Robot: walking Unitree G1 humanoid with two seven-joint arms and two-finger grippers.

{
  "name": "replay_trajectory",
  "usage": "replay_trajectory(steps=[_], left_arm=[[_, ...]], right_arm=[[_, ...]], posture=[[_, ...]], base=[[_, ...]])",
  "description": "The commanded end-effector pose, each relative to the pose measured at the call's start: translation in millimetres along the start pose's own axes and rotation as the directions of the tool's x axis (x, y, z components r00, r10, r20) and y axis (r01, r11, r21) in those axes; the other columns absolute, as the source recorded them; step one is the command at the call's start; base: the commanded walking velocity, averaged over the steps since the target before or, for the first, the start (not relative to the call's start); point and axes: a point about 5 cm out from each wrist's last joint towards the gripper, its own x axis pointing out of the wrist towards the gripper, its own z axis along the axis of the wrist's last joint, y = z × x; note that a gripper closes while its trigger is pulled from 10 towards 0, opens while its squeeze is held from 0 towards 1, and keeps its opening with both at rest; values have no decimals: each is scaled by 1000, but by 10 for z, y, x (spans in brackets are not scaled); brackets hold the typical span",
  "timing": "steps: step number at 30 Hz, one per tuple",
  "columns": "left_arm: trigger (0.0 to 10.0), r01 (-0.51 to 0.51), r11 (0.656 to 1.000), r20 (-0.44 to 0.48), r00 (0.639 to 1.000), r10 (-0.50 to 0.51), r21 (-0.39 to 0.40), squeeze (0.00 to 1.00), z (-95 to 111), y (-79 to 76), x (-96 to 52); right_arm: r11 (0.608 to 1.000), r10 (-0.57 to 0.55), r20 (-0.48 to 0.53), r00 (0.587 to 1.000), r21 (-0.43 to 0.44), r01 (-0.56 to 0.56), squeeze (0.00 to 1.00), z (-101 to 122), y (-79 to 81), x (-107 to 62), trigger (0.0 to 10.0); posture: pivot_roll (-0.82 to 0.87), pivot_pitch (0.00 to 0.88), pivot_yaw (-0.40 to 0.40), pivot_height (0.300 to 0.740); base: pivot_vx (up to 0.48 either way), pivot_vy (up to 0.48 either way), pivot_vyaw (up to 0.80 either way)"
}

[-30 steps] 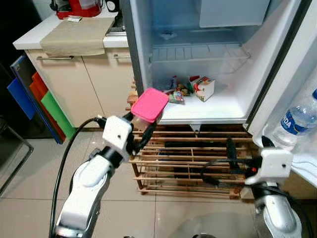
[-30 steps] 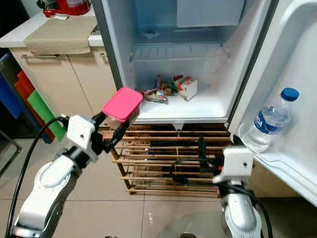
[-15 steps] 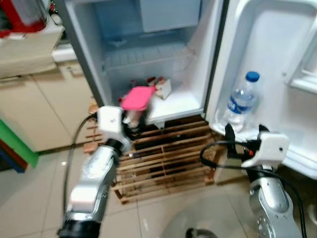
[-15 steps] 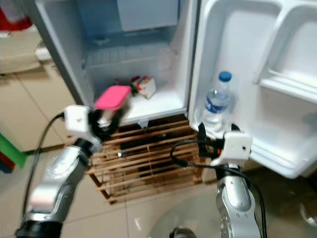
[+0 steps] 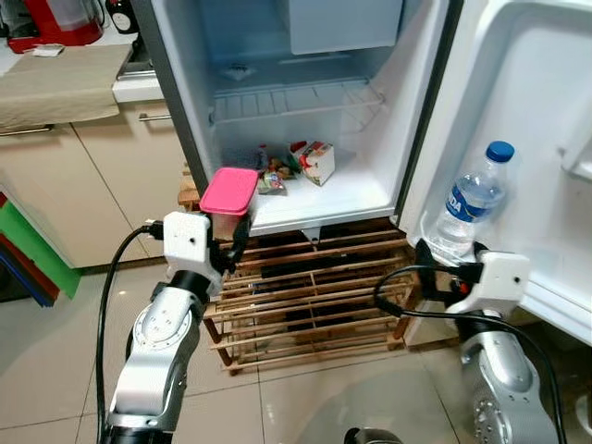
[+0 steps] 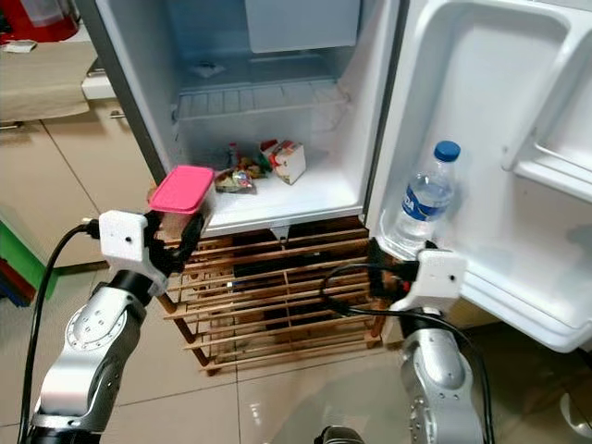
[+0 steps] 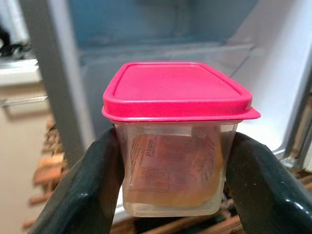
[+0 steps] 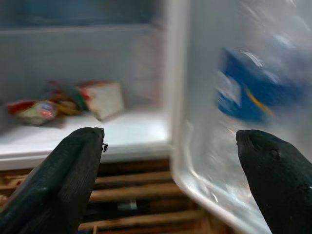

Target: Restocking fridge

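Observation:
My left gripper (image 5: 225, 242) is shut on a clear food tub with a pink lid (image 5: 229, 190) (image 7: 176, 141). It holds the tub upright just outside the open fridge (image 5: 305, 199), at the bottom shelf's front left corner. The tub holds something brownish with a label. Its sides are clamped between the black fingers (image 7: 83, 190). My right gripper (image 5: 435, 268) stands open and low, in front of the fridge door's lower shelf. A water bottle with a blue cap (image 5: 467, 202) stands on that shelf. Snack packets and a small carton (image 5: 317, 162) lie on the bottom shelf.
A wooden slatted rack (image 5: 305, 291) lies on the tiled floor under the fridge. Beige cabinets (image 5: 83, 185) with a counter, a cloth and a red appliance (image 5: 51, 18) stand to the left. Coloured boards (image 5: 23, 250) lean at the far left. A wire shelf (image 5: 291, 97) spans the fridge's middle.
The camera has swung right and back, so the whole scene shifted. The left gripper still holds the pink-lidded tub near the shelf's front left. The right gripper stays open near the door shelf.

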Motion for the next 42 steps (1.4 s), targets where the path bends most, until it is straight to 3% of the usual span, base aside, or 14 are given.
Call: replay_trajectory(steps=[1,2,6,13,19,28,36,42], left_arm=[[10000,11,999,83,996,-15,41,0,186,-26,49],[10000,5,998,131,991,-13,66,0,291,-45,82],[10000,13,997,161,987,-26,79,0,352,-78,109],[10000,16,998,184,983,-27,61,0,423,-103,179],[10000,5,999,195,981,-14,48,0,429,-110,152],[10000,4,999,147,989,-11,48,0,358,-112,178],[10000,-60,998,90,994,59,3,0,306,2,340],[10000,-112,994,66,991,113,-10,0,270,101,503]], right_arm=[[998,52,111,992,-38,-48,0,229,86,69,10000],[999,49,135,990,-10,-48,0,299,104,104,10000],[999,37,137,990,16,-40,0,316,95,138,10000],[999,46,123,991,14,-48,0,286,111,139,10000],[998,56,121,991,19,-59,0,289,134,127,10000],[998,59,93,994,12,-60,0,242,129,38,10000],[999,46,104,993,-11,-45,0,295,32,46,10000],[982,182,105,978,35,-186,0,403,174,91,10000]], posture=[[-112,0,54,736],[-112,0,54,736],[-110,0,53,736],[-112,0,55,736],[-117,0,60,736],[-122,0,61,736],[-129,0,66,736],[-137,0,72,736]], base=[[472,0,0],[465,0,0],[463,0,0],[461,0,0],[437,0,0],[0,0,0],[0,0,0],[0,0,0]])
